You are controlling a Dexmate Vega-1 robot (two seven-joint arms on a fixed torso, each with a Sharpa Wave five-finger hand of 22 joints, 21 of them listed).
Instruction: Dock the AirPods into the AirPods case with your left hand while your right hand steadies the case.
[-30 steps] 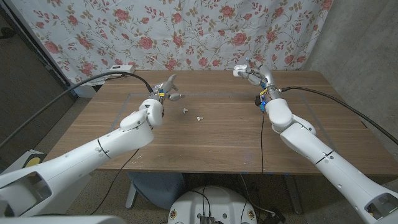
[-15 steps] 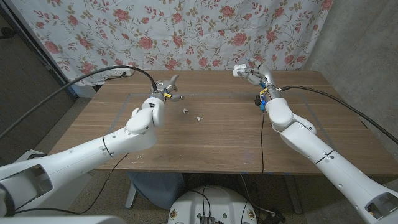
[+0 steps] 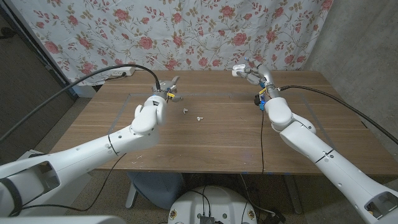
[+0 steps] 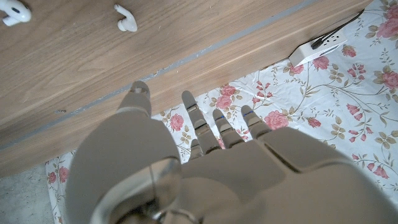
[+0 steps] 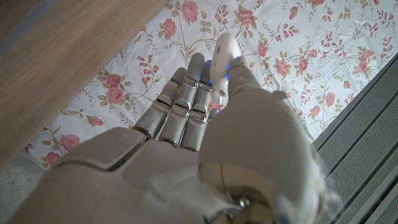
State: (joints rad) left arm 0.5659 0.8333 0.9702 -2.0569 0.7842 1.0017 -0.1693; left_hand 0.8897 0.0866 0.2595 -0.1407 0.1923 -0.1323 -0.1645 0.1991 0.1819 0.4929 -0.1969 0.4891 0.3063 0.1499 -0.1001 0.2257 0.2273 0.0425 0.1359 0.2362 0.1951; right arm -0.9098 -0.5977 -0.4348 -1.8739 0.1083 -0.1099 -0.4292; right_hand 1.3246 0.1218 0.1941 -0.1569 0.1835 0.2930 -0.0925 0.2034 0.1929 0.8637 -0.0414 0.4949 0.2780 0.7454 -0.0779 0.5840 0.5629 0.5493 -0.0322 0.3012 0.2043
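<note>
Two white AirPods lie loose on the wooden table, one just left of the other; both also appear in the left wrist view. My left hand hovers beyond and to the left of them near the table's far side, fingers spread and holding nothing. My right hand is raised over the far right of the table and grips the white AirPods case. In the right wrist view the case sits between thumb and fingers.
A floral cloth hangs behind the table. A white power strip lies on the table's far left edge. A grey taped outline marks the tabletop. Black cables run to both arms.
My left arm has swung inward while its hand stays open near the far side. The right hand still holds the case in about the same spot. The AirPods have not moved.
</note>
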